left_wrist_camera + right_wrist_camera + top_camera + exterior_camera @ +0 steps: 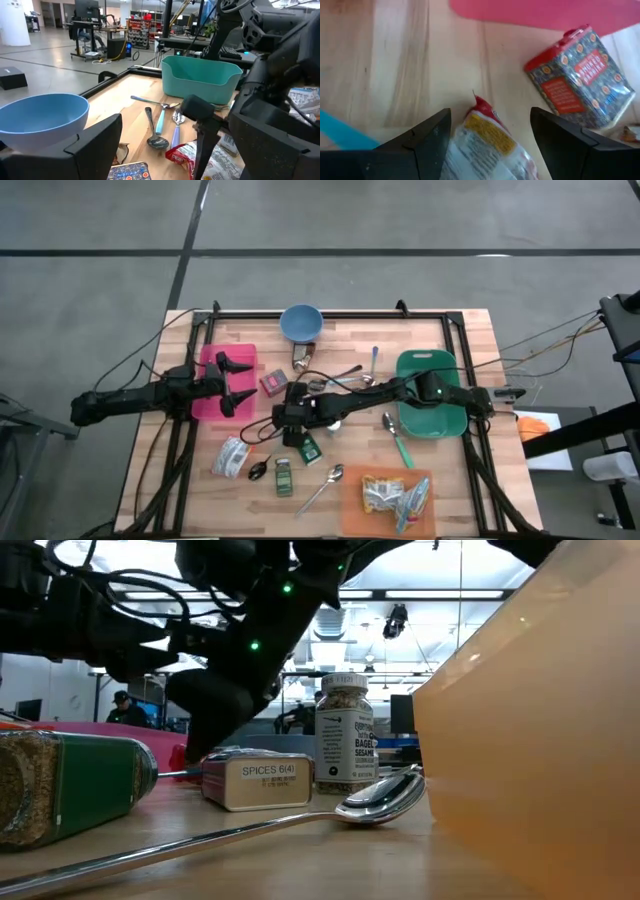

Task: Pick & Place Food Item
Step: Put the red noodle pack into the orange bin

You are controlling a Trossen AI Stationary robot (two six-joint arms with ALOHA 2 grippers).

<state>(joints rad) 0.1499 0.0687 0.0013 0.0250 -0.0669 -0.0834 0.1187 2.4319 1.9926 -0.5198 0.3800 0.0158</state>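
A snack packet (pixel 487 142) with a red end and a yellow-and-white wrapper lies flat on the wooden table, near the middle. My right gripper (pixel 490 120) is open and slants down over it, one finger on each side of the packet; I see no touch. In the high view the right gripper (pixel 288 420) hides the packet. The left wrist view shows the packet (pixel 181 152) beside one right finger. My left gripper (pixel 250 383) waits open and level over the pink tray (pixel 215 365) at the left.
A red-lidded patterned tin (pixel 577 75) lies close beside the packet, toward the pink tray. A blue bowl (pixel 300 323) stands at the far edge and a green bin (pixel 430 360) at the right. Spoons (pixel 392 435), spice jars (pixel 284 476) and an orange board (pixel 350 500) with packets fill the near side.
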